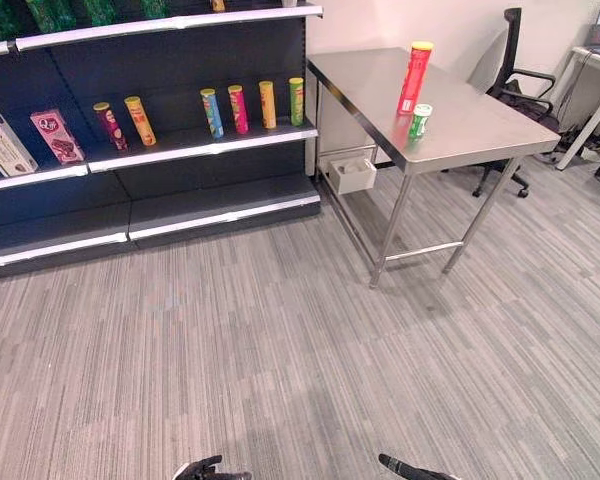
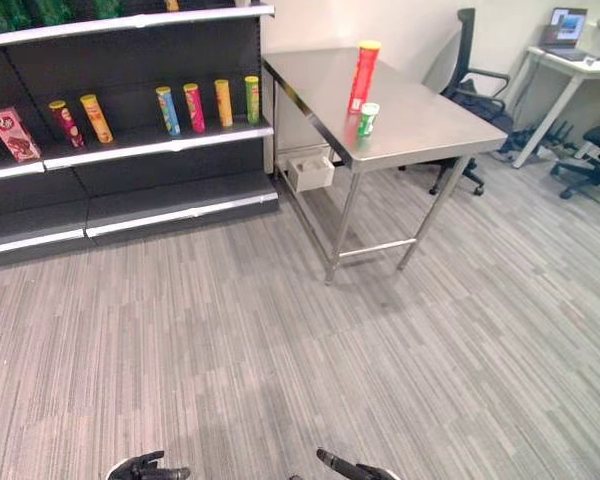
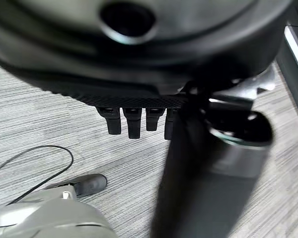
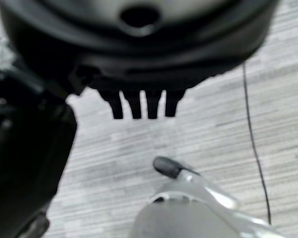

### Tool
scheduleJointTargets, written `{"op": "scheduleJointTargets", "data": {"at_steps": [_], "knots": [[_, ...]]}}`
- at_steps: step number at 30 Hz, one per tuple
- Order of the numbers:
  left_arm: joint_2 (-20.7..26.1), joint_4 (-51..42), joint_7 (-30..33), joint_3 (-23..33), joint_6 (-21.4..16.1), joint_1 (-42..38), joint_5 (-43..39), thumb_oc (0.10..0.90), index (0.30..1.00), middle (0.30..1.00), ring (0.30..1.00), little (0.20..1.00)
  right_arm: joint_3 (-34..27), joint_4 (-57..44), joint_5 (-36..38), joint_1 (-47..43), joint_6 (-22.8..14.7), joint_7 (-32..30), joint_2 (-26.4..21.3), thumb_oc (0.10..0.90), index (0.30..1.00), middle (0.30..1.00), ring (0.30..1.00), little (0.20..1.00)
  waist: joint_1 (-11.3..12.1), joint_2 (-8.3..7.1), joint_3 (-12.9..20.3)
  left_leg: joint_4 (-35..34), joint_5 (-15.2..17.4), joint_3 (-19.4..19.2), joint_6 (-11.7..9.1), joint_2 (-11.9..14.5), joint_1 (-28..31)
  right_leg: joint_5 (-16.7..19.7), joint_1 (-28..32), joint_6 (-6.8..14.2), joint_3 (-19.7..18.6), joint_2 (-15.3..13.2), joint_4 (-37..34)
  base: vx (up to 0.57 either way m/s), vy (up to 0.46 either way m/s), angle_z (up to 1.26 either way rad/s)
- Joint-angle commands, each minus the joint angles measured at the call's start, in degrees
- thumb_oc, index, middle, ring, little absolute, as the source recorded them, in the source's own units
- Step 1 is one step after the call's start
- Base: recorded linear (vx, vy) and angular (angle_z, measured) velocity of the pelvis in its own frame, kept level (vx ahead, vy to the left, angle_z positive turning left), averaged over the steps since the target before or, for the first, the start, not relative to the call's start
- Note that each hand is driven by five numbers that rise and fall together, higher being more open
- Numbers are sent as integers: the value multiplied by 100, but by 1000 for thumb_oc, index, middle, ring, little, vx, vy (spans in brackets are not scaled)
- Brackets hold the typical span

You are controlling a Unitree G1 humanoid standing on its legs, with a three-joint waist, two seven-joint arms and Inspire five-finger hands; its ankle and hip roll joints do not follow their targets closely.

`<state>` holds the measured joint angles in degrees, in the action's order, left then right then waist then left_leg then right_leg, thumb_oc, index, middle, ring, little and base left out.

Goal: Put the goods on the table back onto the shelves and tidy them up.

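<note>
Two goods stand on the steel worktop (image 1: 480, 125) at the far right of the scene: a tall red can (image 1: 416, 77) with a yellow lid, and just in front of it, towards the near edge, a short green can (image 1: 420, 120) with a white lid. Both are upright, so their long axes run vertically, and they stand close together but look apart. The shelves (image 1: 200, 147) run along the far left, their right end just beside the worktop's left edge. The middle shelf carries a row of upright cans (image 1: 238, 108), with open shelf between them. The left robot hand (image 1: 208, 469) and the right robot hand (image 1: 405, 468) show at the very near edge of the head views, low over the carpeted floor (image 1: 280, 340) and well apart from the worktop. In the left wrist view the fingers (image 3: 133, 121) hang straight and relaxed with nothing between them and the thumb. The right wrist view shows the same loose, spread fingers (image 4: 139, 106) holding nothing. From the hands, both goods lie far ahead and to the right, so the right robot hand is the nearer one, and the green can at the near edge is probably the first within its reach. No reach looks possible from here: the robot would need to walk forward and to the right across the floor. Because the cans stand upright, a grasp from the side around the body would suit them, and the tall red can looks the easier to tip.
</note>
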<state>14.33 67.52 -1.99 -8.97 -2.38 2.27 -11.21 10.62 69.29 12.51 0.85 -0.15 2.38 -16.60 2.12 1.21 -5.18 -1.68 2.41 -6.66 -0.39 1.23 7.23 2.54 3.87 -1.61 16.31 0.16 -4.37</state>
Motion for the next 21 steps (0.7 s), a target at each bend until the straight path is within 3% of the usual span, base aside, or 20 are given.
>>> {"op": "scheduleJointTargets", "data": {"at_steps": [1,21], "knots": [[194,121,14,-31,-256,-289,27,800,900,900,900,900,7,120,82,-285,-187,8,-173,800,900,900,900,900,4,-237,25,-332,-141,-100,-316,193,82,-45,329,909,-101,-611,-63,0,0,0],[139,154,-7,-52,-219,-315,-36,800,900,900,900,900,51,184,28,-184,-152,48,-160,800,900,900,900,900,-69,-216,-70,-332,-169,-55,-341,243,64,-94,270,854,-173,-526,-63,8,-12,0]]}}
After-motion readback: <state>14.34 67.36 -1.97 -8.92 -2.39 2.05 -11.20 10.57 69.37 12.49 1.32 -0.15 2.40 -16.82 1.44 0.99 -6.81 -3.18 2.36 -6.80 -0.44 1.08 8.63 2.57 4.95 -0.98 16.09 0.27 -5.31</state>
